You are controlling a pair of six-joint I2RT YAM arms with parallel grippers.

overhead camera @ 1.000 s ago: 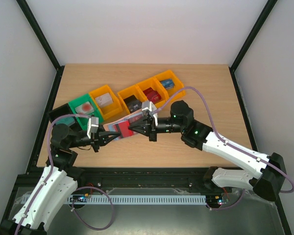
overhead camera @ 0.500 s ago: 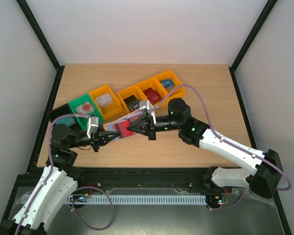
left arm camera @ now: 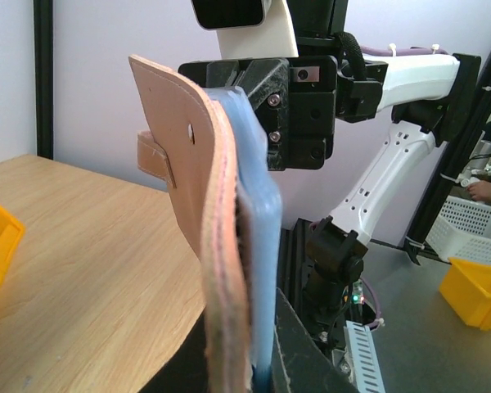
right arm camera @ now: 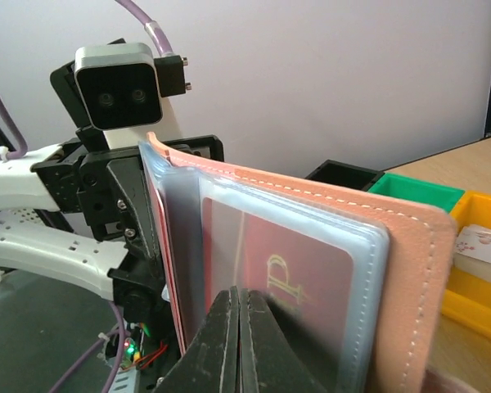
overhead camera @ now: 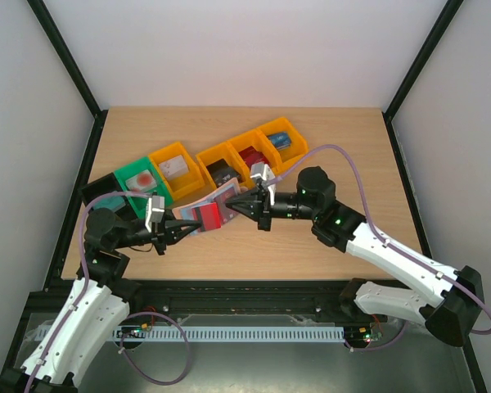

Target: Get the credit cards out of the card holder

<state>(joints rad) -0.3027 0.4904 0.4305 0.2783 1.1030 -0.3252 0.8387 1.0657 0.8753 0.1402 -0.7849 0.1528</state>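
Card holder [overhead camera: 203, 214] is held up on edge between the two grippers, just in front of the bins [overhead camera: 177, 169]. Left gripper [overhead camera: 177, 232] pinches its left end, with tan cover and blue lining clamped between the fingers. Right gripper [overhead camera: 237, 210] is pressed together, its tips at the holder's right edge, against the clear sleeve over a red card [right arm camera: 286, 274]. Whether it grips anything cannot be told.

We look down on a light wooden desk [overhead camera: 344, 164] closed in by plain white walls [overhead camera: 245, 49]. Black frame bars [overhead camera: 64, 59] run up its corners, and the light is soft and even.
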